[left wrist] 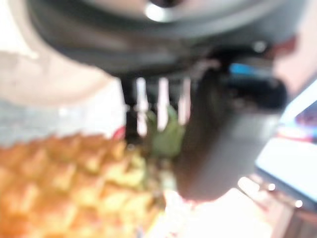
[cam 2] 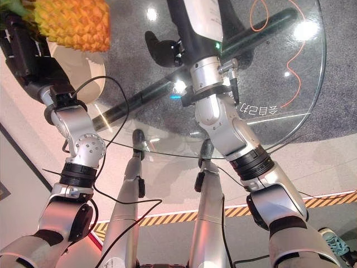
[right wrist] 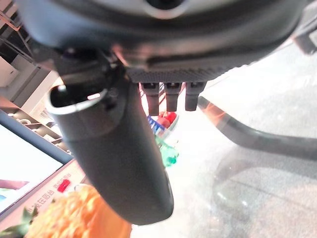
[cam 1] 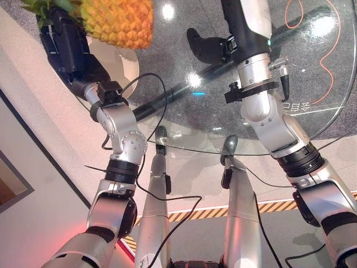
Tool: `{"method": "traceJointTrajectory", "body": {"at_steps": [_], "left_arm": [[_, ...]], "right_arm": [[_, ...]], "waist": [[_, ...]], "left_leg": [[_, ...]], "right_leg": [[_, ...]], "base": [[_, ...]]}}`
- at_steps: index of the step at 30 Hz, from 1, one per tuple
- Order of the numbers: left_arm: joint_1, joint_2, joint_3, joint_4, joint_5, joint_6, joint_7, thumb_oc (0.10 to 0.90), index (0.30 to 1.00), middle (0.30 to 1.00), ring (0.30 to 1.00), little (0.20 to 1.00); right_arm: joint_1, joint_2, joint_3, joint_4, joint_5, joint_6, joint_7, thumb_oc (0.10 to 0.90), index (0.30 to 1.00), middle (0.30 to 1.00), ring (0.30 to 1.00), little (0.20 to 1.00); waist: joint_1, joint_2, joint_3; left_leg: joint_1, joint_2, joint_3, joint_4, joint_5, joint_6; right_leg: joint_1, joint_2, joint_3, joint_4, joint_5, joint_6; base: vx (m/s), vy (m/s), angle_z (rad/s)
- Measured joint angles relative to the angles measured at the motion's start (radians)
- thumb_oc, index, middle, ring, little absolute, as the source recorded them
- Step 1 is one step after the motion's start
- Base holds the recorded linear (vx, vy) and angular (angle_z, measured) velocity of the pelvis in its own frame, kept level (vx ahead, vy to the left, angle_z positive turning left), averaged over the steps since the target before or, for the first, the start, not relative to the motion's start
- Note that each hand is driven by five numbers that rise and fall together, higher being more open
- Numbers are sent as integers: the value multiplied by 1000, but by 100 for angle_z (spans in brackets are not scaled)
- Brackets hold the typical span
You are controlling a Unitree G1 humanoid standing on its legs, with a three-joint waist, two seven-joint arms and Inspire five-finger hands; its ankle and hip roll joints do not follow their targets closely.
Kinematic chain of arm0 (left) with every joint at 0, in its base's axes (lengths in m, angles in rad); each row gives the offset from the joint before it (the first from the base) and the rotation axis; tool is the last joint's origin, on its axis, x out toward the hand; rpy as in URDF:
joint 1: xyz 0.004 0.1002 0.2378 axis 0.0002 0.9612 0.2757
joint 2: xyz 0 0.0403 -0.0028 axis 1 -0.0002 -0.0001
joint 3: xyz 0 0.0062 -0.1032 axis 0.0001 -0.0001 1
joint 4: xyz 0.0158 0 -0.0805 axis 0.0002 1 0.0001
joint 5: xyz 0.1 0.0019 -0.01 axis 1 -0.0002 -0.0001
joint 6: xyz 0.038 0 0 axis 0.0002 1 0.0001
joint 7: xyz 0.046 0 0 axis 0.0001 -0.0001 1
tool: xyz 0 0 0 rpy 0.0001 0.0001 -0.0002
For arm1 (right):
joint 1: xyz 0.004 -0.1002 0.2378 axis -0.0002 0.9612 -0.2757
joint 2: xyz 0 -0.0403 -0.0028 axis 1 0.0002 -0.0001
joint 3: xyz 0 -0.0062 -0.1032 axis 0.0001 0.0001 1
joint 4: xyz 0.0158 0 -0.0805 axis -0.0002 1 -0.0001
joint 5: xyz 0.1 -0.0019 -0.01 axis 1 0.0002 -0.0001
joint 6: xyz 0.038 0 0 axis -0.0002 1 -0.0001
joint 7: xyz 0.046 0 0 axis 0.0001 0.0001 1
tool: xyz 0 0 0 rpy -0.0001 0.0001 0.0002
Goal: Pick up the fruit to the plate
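Pineapple (cam 1: 118, 22) hangs over the cream plate (cam 1: 120, 61), gripped by the left hand (cam 1: 61, 42); release remains. Right hand (cam 1: 209, 47) idles, fingers relaxed.

The left hand (cam 1: 62, 40) reaches forward at far left, its fingers closed on the pineapple. The right hand (cam 1: 209, 46) is extended ahead, fingers relaxed and thumb (right wrist: 119, 153) standing out.

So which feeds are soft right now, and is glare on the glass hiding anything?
Left wrist view: blurred throughout; the orange-yellow pineapple is only a soft textured mass beside the left hand. Right wrist view: the right hand up close is soft, background washed out. Both eye views: bright lamp reflections dot the round glass table, yet the pale round plate stays readable.
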Motion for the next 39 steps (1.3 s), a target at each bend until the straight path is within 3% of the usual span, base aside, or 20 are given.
{"method": "traceJointTrajectory", "body": {"at_steps": [6, 17, 26, 39], "left_arm": [[0, 0, -9, 5, 5, 0, 27, 100, 300, 300, 300, 200], [-2, 6, -9, 15, 141, 0, 95, 100, 300, 300, 300, 200], [-10, 70, -12, 79, 316, 2, 215, 100, 300, 300, 300, 200], [-32, 156, -6, 156, 396, 2, 292, 100, 300, 300, 300, 200]], "right_arm": [[0, 0, 0, 0, 0, 0, 0, 800, 900, 900, 900, 900], [0, 0, 0, 10, 11, 10, -25, 800, 900, 900, 900, 900], [41, -4, -54, 59, 41, 15, -164, 800, 900, 900, 900, 900], [158, -8, -173, 197, 164, 10, -426, 800, 900, 900, 900, 900]], "waist": [[0, 0, 0], [1, 0, 0], [-4, 0, 0], [-38, -1, 0]], "left_leg": [[-1, 0, 0, -1, 0, 0], [-3, 0, 0, -1, 0, 0], [-3, 0, 0, -2, 0, 0], [1, 1, 0, 1, 0, 0]], "right_leg": [[-2, 0, 0, 0, -1, 0], [-3, 0, 0, 0, -1, 0], [-4, 0, 0, 0, -1, 0], [0, 0, 1, 3, 0, -1]], "base": [[0, 0, 0], [0, 0, 0], [-10, 11, 0], [-9, 6, 0]]}}
